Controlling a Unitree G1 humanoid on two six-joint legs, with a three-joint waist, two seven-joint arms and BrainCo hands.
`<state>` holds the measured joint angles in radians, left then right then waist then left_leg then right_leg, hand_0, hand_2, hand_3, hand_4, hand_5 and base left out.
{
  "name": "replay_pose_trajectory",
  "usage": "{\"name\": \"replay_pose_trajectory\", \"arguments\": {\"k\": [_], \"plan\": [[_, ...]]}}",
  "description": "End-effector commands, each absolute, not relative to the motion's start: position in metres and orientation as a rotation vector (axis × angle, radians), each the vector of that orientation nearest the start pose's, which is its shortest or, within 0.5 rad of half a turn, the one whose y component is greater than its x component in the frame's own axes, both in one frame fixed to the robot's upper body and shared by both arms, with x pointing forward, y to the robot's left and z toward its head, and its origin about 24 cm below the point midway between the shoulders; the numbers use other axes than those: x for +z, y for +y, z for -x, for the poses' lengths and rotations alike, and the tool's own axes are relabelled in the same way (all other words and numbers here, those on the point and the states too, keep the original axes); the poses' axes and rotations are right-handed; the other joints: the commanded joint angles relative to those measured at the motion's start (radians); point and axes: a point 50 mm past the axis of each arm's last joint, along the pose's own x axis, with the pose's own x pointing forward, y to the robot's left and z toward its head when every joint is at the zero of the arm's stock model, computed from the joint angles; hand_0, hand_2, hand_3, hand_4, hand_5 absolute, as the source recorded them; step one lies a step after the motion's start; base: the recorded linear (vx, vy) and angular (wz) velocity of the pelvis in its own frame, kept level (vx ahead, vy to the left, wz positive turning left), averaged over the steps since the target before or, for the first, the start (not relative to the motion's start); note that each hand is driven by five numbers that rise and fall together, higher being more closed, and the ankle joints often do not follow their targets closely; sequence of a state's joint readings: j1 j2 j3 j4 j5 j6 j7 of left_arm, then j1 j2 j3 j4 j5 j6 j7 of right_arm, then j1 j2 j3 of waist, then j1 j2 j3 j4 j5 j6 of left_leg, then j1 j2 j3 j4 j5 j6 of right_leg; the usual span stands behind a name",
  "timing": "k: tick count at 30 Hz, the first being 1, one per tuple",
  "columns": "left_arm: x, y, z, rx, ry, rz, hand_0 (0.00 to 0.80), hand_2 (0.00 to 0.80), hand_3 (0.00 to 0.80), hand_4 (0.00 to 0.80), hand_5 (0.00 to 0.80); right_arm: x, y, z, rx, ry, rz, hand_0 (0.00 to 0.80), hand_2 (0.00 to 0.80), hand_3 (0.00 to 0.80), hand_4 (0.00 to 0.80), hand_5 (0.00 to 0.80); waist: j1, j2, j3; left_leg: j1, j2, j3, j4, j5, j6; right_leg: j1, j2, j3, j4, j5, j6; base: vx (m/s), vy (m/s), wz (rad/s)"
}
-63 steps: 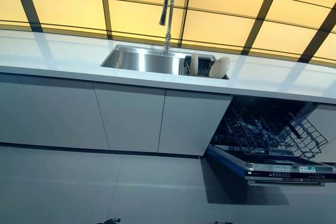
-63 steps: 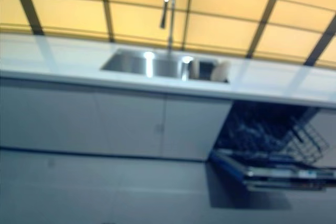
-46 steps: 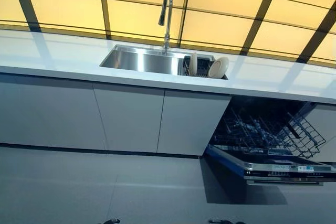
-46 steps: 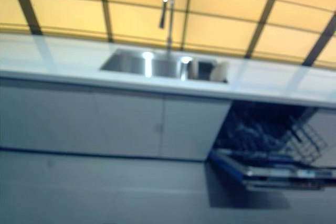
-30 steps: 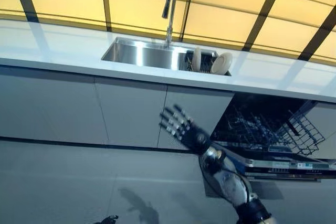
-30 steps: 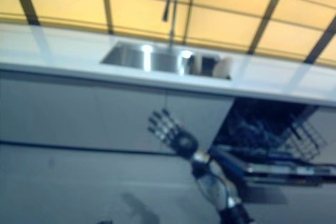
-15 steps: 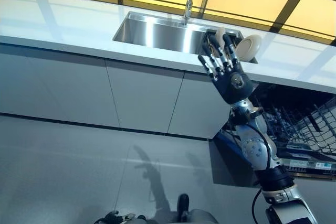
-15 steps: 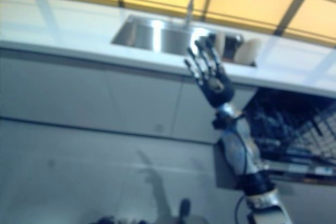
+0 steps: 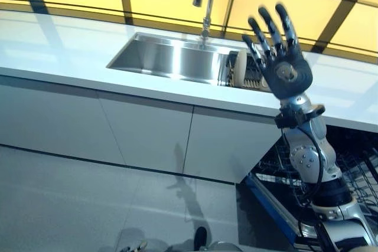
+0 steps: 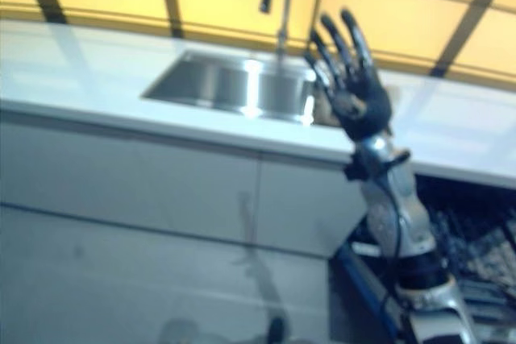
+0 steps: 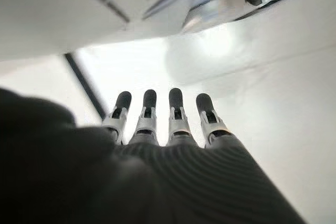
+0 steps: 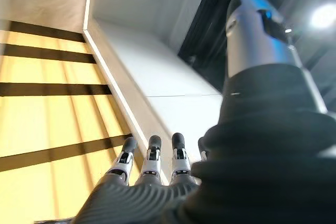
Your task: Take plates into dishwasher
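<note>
One right hand [image 9: 282, 66] up at upper right of frame, fingers spread wide, empty. Plates [image 9: 240, 68] upright in the rack at the sink's [image 9: 171, 60] right end, just behind those fingers. Left hand [image 11: 163, 129] fingers straight, holding nothing. Dishwasher [image 9: 354, 175] open at lower right.

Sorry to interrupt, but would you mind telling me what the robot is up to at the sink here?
It is loading plates into the dishwasher, and nothing has been picked up yet. Its right hand is raised with fingers spread, in front of the rack at the right end of the sink, where a plate stands on edge. The left hand is open and holds nothing. The dishwasher stands open, lower right.
</note>
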<state>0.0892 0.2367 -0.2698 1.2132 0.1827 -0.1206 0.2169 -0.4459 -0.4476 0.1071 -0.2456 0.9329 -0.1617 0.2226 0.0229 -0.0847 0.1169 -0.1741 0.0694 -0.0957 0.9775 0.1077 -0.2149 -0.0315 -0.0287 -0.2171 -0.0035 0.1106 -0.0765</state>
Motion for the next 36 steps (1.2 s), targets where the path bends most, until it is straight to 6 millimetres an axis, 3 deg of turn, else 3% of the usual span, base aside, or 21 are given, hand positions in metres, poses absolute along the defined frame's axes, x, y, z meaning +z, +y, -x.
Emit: {"name": "replay_pose_trajectory", "arguments": {"k": [1,2,4,5,7,8,10,11,12,14,16,18,20,21,22,24,27,29,31,33,36], "plan": [[-0.161,0.216,-0.069,-0.204,1.107,-0.607,0.0,0.0,0.0,0.0,0.0,0.271,-0.148,-0.267,0.653,-0.903,-0.32,0.0,0.0,0.0,0.0,0.0,0.047,-0.021,0.03,-0.056,-0.053,0.196,-0.106,-0.138,0.176,0.095,-0.046,0.028,0.003,-0.066,0.061,0.437,0.039,-0.08],[-0.156,0.227,-0.084,-0.225,1.091,-0.615,0.0,0.0,0.0,0.0,0.0,0.277,-0.146,-0.27,0.641,-0.908,-0.301,0.0,0.0,0.0,0.0,0.0,0.055,-0.016,0.026,-0.045,-0.053,0.216,-0.28,-0.147,0.182,0.106,-0.049,0.032,-0.006,-0.076,0.073,0.527,0.093,-0.04],[-0.15,0.239,-0.099,-0.251,1.085,-0.619,0.0,0.0,0.0,0.0,0.0,0.288,-0.144,-0.273,0.609,-0.919,-0.266,0.0,0.0,0.0,0.0,0.0,0.063,0.012,0.015,-0.01,-0.041,0.245,-0.596,-0.111,0.162,0.132,-0.028,0.04,-0.015,-0.105,0.087,0.553,0.158,-0.15],[-0.15,0.24,-0.102,-0.256,1.086,-0.616,0.0,0.0,0.0,0.0,0.0,0.29,-0.144,-0.274,0.598,-0.92,-0.26,0.0,0.0,0.0,0.0,0.0,0.067,0.016,0.014,0.004,-0.049,0.246,-0.671,-0.093,0.157,0.143,-0.026,0.049,-0.017,-0.112,0.091,0.547,0.198,-0.13],[-0.149,0.242,-0.103,-0.261,1.097,-0.599,0.0,0.0,0.0,0.0,0.0,0.293,-0.144,-0.276,0.568,-0.919,-0.25,0.0,0.0,0.0,0.0,0.0,0.08,0.043,0.002,0.003,-0.071,0.219,-0.9,-0.027,0.14,0.168,0.001,0.08,-0.021,-0.129,0.102,0.545,0.171,0.01],[-0.15,0.242,-0.1,-0.247,1.116,-0.574,0.0,0.0,0.0,0.0,0.0,0.291,-0.146,-0.28,0.53,-0.918,-0.252,0.0,0.0,0.0,0.0,0.0,0.095,0.063,-0.006,-0.041,-0.075,0.194,-1.011,0.062,0.126,0.209,0.033,0.125,-0.022,-0.149,0.099,0.426,0.102,0.01],[-0.151,0.242,-0.099,-0.243,1.122,-0.568,0.0,0.0,0.0,0.0,0.0,0.29,-0.147,-0.281,0.52,-0.919,-0.253,0.0,0.0,0.0,0.0,0.0,0.1,0.063,-0.006,-0.045,-0.079,0.192,-1.032,0.078,0.124,0.221,0.036,0.138,-0.021,-0.155,0.098,0.405,0.126,-0.33],[-0.152,0.243,-0.092,-0.227,1.147,-0.546,0.0,0.0,0.0,0.0,0.0,0.289,-0.154,-0.285,0.471,-0.925,-0.244,0.0,0.0,0.0,0.0,0.0,0.113,0.067,-0.004,-0.091,-0.088,0.183,-1.028,0.095,0.121,0.261,0.048,0.179,-0.015,-0.184,0.093,0.582,0.269,-0.65],[-0.153,0.245,-0.089,-0.218,1.165,-0.533,0.0,0.0,0.0,0.0,0.0,0.292,-0.16,-0.286,0.439,-0.926,-0.226,0.0,0.0,0.0,0.0,0.0,0.114,0.07,-0.005,-0.104,-0.083,0.186,-0.985,0.097,0.125,0.273,0.043,0.187,-0.003,-0.205,0.092,0.674,0.392,-0.68],[-0.154,0.248,-0.088,-0.197,1.194,-0.514,0.0,0.0,0.0,0.0,0.0,0.296,-0.167,-0.289,0.398,-0.923,-0.215,0.0,0.0,0.0,0.0,0.0,0.104,0.066,-0.019,-0.077,-0.063,0.227,-0.96,0.059,0.15,0.283,0.011,0.163,0.025,-0.237,0.106,0.451,0.365,-0.72],[-0.153,0.252,-0.088,-0.198,1.22,-0.517,0.0,0.0,0.0,0.0,0.0,0.294,-0.176,-0.288,0.349,-0.919,-0.207,0.0,0.0,0.0,0.0,0.0,0.092,0.057,-0.038,-0.039,-0.069,0.259,-0.929,0.005,0.183,0.294,-0.031,0.123,0.079,-0.255,0.136,0.422,0.363,-0.38],[-0.152,0.256,-0.09,-0.209,1.221,-0.528,0.0,0.0,0.0,0.0,0.0,0.292,-0.184,-0.286,0.303,-0.91,-0.212,0.0,0.0,0.0,0.0,0.0,0.083,0.042,-0.06,0.0,-0.095,0.266,-0.939,-0.025,0.222,0.284,-0.075,0.103,0.188,-0.191,0.174,0.383,0.359,-0.08],[-0.15,0.259,-0.095,-0.22,1.205,-0.544,0.0,0.0,0.0,0.0,0.0,0.289,-0.198,-0.284,0.229,-0.904,-0.219,0.0,0.0,0.0,0.0,0.0,0.06,0.041,-0.079,0.071,-0.134,0.242,-0.98,-0.04,0.253,0.205,-0.112,0.105,0.445,-0.067,0.203,0.368,0.363,0.02],[-0.15,0.259,-0.096,-0.221,1.203,-0.546,0.0,0.0,0.0,0.0,0.0,0.289,-0.2,-0.284,0.22,-0.903,-0.22,0.0,0.0,0.0,0.0,0.0,0.06,0.045,-0.083,0.072,-0.132,0.241,-0.982,-0.04,0.255,0.195,-0.11,0.108,0.461,-0.056,0.203,0.365,0.395,0.05],[-0.148,0.261,-0.1,-0.222,1.193,-0.559,0.0,0.0,0.0,0.0,0.0,0.286,-0.208,-0.284,0.168,-0.894,-0.22,0.0,0.0,0.0,0.0,0.0,0.045,0.066,-0.086,0.112,-0.129,0.234,-0.991,-0.057,0.265,0.118,-0.121,0.1,0.638,0.002,0.203,0.318,0.384,0.15],[-0.146,0.264,-0.108,-0.221,1.183,-0.592,0.0,0.0,0.0,0.0,0.0,0.28,-0.218,-0.286,0.099,-0.869,-0.222,0.0,0.0,0.0,0.0,0.0,0.025,0.08,-0.077,0.172,-0.134,0.232,-1.005,-0.088,0.275,-0.017,-0.16,0.087,0.783,0.001,0.201,0.324,0.369,0.31],[-0.14,0.268,-0.122,-0.192,1.164,-0.606,0.0,0.0,0.0,0.0,0.0,0.283,-0.229,-0.294,0.009,-0.844,-0.213,0.0,0.0,0.0,0.0,0.0,0.016,0.083,-0.064,0.224,-0.134,0.23,-1.029,-0.096,0.27,-0.075,-0.16,0.031,0.628,-0.078,0.175,0.229,0.091,0.0],[-0.136,0.27,-0.133,-0.182,1.149,-0.613,0.0,0.0,0.0,0.0,0.0,0.289,-0.234,-0.297,-0.03,-0.841,-0.209,0.0,0.0,0.0,0.0,0.0,0.011,0.079,-0.059,0.247,-0.129,0.225,-1.045,-0.103,0.261,-0.086,-0.156,-0.001,0.471,-0.064,0.18,0.181,-0.069,-0.03],[-0.143,0.26,-0.125,-0.154,1.138,-0.642,0.0,0.0,0.0,0.0,0.0,0.29,-0.246,-0.295,-0.077,-0.839,-0.223,0.0,0.0,0.0,0.0,0.0,0.009,0.048,-0.048,0.261,-0.123,0.219,-1.053,-0.12,0.242,-0.083,-0.142,-0.027,0.262,-0.051,0.202,0.137,-0.215,-0.18],[-0.146,0.251,-0.121,-0.149,1.138,-0.645,0.0,0.0,0.0,0.0,0.0,0.286,-0.251,-0.298,-0.094,-0.814,-0.208,0.0,0.0,0.0,0.0,0.0,-0.005,0.036,-0.041,0.274,-0.123,0.212,-1.06,-0.128,0.226,-0.059,-0.106,-0.015,0.113,-0.028,0.216,0.169,-0.136,-0.25],[-0.145,0.249,-0.128,-0.142,1.154,-0.63,0.0,0.0,0.0,0.0,0.0,0.29,-0.249,-0.303,-0.123,-0.766,-0.154,0.0,0.0,0.0,0.0,0.0,-0.038,0.032,-0.036,0.297,-0.131,0.188,-1.065,-0.149,0.229,-0.099,-0.089,0.033,0.066,0.032,0.229,0.169,-0.066,-0.05]]}}
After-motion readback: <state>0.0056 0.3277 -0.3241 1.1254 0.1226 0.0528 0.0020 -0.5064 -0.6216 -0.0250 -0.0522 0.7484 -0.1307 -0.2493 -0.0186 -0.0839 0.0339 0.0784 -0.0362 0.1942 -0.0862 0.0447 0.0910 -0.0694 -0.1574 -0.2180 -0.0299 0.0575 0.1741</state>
